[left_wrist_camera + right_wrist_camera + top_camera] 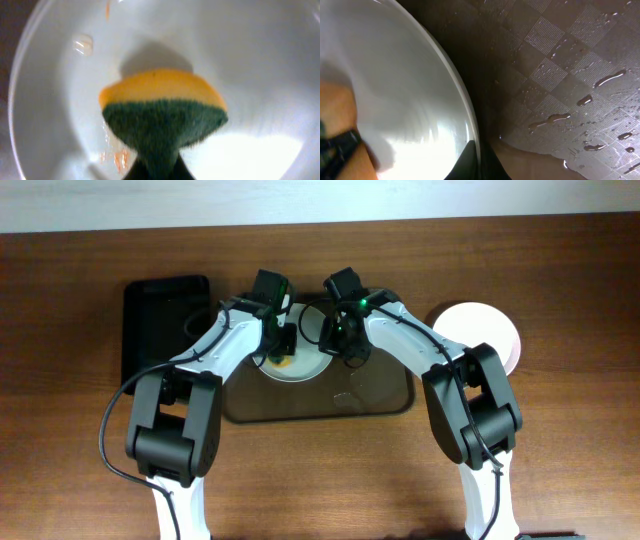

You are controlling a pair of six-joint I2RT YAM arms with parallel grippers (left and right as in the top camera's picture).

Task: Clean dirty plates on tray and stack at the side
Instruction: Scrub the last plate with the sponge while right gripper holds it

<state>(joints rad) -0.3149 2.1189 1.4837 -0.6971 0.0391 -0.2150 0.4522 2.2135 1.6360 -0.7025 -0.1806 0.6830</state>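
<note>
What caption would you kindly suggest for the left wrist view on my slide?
Yellow-and-green sponge close above a glossy white plate bearing orange smears.

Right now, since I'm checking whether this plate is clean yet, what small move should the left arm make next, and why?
Probably drag the sponge toward the orange smears beside its lower left edge. The left gripper pinches the sponge over the plate, those smears are not yet wiped, and the right gripper steadies the plate's rim on the tray.
</note>
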